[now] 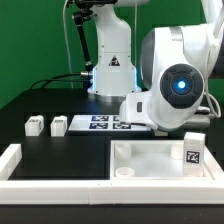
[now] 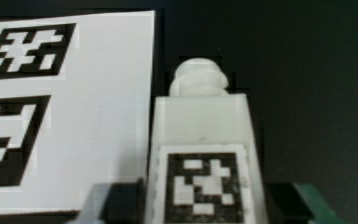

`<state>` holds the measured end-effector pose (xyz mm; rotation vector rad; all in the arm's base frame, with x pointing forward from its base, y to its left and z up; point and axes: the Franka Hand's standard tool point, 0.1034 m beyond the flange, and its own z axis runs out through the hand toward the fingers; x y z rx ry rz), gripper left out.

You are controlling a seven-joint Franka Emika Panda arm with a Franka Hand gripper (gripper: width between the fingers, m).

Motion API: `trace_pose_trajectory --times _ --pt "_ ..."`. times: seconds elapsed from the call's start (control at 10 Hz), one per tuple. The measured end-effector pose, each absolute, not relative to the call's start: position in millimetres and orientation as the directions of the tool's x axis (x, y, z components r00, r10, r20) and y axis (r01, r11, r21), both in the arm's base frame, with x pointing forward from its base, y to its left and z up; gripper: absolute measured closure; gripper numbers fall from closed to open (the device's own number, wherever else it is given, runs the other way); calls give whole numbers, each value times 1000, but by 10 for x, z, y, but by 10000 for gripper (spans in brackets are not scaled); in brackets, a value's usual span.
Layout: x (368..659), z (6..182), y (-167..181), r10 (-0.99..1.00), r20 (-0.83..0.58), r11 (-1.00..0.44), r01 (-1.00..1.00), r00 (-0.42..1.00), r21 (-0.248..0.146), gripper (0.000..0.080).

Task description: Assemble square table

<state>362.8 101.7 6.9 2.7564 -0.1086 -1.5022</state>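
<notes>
tabletop (image 1: pixel 150 158): white square panel, raised rim, flat by bench (image 1: pixel 70 145) front edge, exterior view's right; round hole in near corner | upright leg (image 1: pixel 193 150): white block, tag facing camera, at tabletop's right side (on it or just behind, unclear) | far-left leg (image 1: pixel 33 125), neighbour leg (image 1: pixel 58 125): side by side near bench's left edge | fourth leg (image 2: pixel 202 150): lying flat, tag up, rounded peg at one end

- I see a robotics lab: a black bench (image 1: pixel 20 108) before a green backdrop (image 1: pixel 30 40).
- A tag-printed marker board (image 1: pixel 105 123) lies by my robot arm (image 1: pixel 175 80).
</notes>
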Motion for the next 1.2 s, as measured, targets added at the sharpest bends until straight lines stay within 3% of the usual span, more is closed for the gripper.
trace_pose_trajectory --times 0.6,0.9,1.0,1.1,1.2 --pt "3645 93 984 -56 -840 -998 -62 539 27 512" --pt "3916 613 760 -19 -816 -995 -87 577 -39 511" --pt "4012 874 690 7 -801 -994 -86 599 -74 511" --pt "4017 1039 608 -2 -810 -991 -107 586 -75 511" --pt "4077 996 595 -15 -771 -991 -111 637 -73 511"
